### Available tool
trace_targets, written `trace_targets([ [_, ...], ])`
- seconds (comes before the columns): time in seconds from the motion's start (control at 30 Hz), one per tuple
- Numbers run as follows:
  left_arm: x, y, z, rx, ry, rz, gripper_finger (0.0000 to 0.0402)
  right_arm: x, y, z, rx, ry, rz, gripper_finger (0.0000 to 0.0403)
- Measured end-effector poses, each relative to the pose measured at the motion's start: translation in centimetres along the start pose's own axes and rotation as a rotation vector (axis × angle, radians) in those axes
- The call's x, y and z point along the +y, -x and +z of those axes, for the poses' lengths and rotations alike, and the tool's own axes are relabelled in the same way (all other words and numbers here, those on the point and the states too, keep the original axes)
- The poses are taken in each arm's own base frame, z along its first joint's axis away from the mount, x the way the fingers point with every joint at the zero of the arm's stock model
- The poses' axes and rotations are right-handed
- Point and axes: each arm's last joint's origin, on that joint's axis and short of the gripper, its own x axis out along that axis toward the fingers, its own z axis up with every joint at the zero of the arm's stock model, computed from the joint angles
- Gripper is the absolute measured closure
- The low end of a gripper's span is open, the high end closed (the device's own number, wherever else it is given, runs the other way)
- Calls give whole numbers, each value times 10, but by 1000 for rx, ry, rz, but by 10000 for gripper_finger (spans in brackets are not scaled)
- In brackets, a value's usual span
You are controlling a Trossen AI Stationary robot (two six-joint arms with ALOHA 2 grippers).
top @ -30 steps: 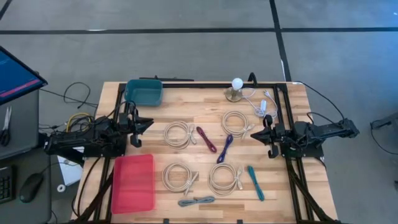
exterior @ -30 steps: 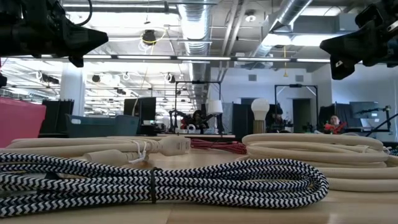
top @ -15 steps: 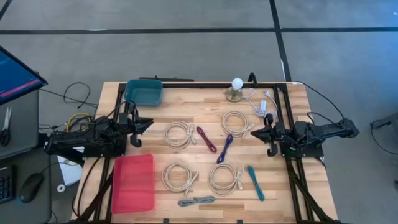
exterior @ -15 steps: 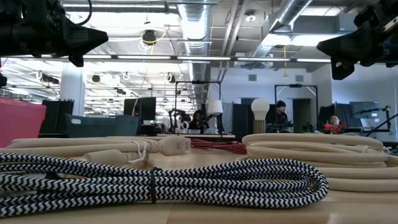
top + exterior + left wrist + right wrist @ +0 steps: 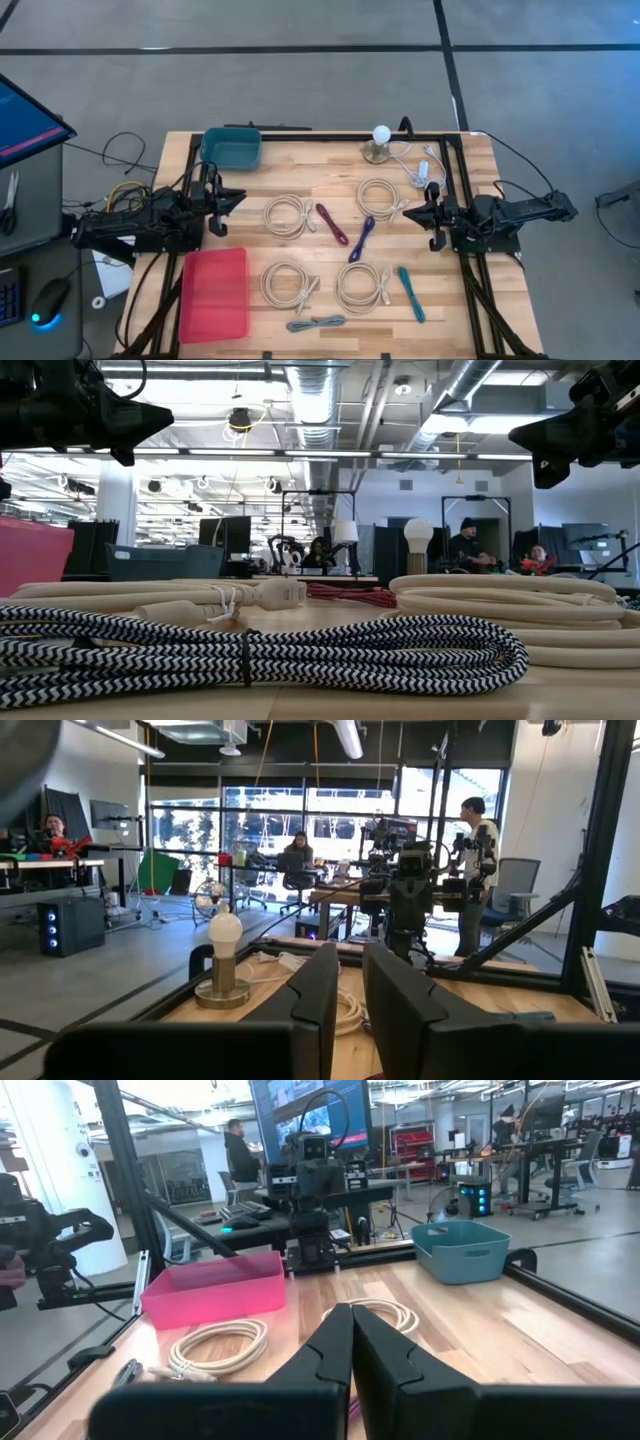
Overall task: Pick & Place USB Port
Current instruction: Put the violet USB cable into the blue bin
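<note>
Cable coils across table's middle.

I see a pale wooden table of glued strips with a matt finish. The pink tray and teal bin look like smooth plastic. The nearest cable has a woven black-and-white cloth sleeve; the cream cables look rubbery smooth.

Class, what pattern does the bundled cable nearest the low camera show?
The bundled cable has a black-and-white zigzag braid, seen best in the low view.

The black-and-white braided cable is cut off at the low view's left edge.
</note>
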Motion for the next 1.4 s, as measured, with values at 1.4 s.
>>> trace_targets([
  [1.4, -7, -86, 82, 167, 144, 95, 349, 7, -8, 124, 110, -317, -345, 403],
])
